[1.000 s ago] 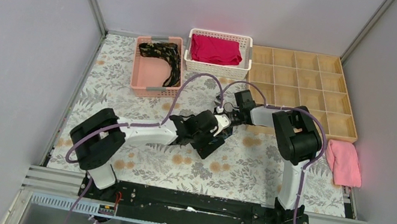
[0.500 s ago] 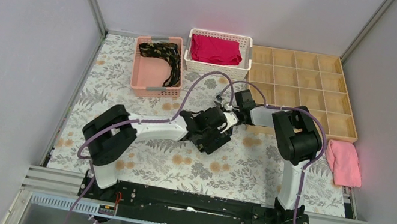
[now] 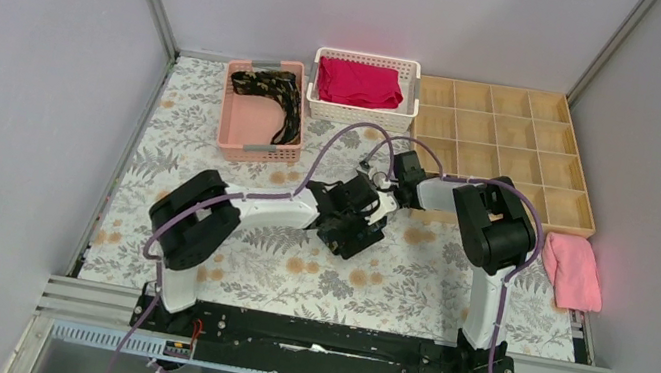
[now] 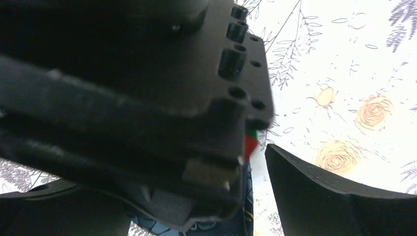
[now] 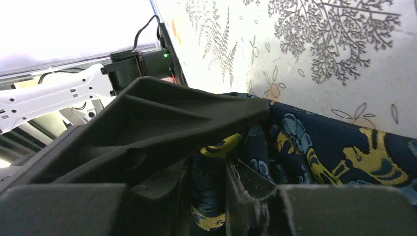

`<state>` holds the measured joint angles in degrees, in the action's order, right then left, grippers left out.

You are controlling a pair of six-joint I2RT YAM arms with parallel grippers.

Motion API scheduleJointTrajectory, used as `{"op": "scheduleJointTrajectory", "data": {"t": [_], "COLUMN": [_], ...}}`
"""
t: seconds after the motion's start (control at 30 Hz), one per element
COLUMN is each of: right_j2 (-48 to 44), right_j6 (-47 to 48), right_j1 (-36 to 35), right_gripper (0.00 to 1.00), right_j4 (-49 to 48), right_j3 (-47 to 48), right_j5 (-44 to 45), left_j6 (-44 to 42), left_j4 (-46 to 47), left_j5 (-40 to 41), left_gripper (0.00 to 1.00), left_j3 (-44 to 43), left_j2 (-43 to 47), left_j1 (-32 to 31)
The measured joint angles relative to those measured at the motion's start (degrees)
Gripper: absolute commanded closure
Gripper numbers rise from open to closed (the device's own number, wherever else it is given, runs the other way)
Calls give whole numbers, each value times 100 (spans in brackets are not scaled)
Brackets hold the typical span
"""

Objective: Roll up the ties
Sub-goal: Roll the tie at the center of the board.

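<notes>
Near the middle of the table point(image 3: 170, 150), a dark tie point(image 5: 334, 147) with blue flowers and yellow shapes is held low over the flowered top. It is pinched by the right gripper point(image 5: 209, 184). In the right wrist view a fold of it is squeezed between the two dark fingers point(image 5: 248, 184), and the rest is spread out to the right, close against the table. The left gripper point(image 3: 356, 223) is pressed up close to the right one from the left side. From above the two are seen as one black lump, and the tie is hidden under them. In the left wrist view the fingers point(image 4: 324, 196) of the left gripper are set wide apart. The black body of the right gripper fills most of that view, and a small bit of blue tie is seen at the bottom. It cannot be told if the left fingers touch the tie. The other tie point(image 3: 270, 97), black with a gold pattern, is lying loose and curved in a pink basket point(image 3: 245, 127) near the far left corner. A folded red cloth point(image 3: 359, 83) is seen in a white basket point(image 3: 359, 115) at the far edge. A wooden tray point(image 3: 512, 166) with many little boxes is set in the far right corner. A pink towel point(image 3: 573, 271) is lying at the right edge.
</notes>
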<state>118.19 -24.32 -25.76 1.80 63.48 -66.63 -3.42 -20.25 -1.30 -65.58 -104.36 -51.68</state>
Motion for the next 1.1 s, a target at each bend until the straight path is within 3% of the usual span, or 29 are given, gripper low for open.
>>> {"op": "scheduleJointTrajectory", "data": {"t": [0.17, 0.27, 0.4, 0.67, 1.1], "right_j2": [0, 0, 0, -251, -791], "right_j6": [-24, -44, -44, -74, -68], "right_j1": [9, 15, 26, 103, 205], "right_gripper": [79, 74, 52, 29, 29], "right_j4": [-2, -2, 9, 520, 815], "right_j3": [-55, -59, -68, -81, -146], "right_j5": [11, 13, 33, 675, 1755], "left_j6": [11, 13, 17, 101, 160], "left_j4": [48, 70, 107, 243, 636], "left_j5": [-136, -175, -212, -297, -485], "left_gripper": [1, 1, 1, 2, 2], "left_j3": [-48, -48, -44, -37, -13], "left_j2": [-251, -262, -275, -302, -271], "left_j1": [33, 44, 63, 201, 269]}}
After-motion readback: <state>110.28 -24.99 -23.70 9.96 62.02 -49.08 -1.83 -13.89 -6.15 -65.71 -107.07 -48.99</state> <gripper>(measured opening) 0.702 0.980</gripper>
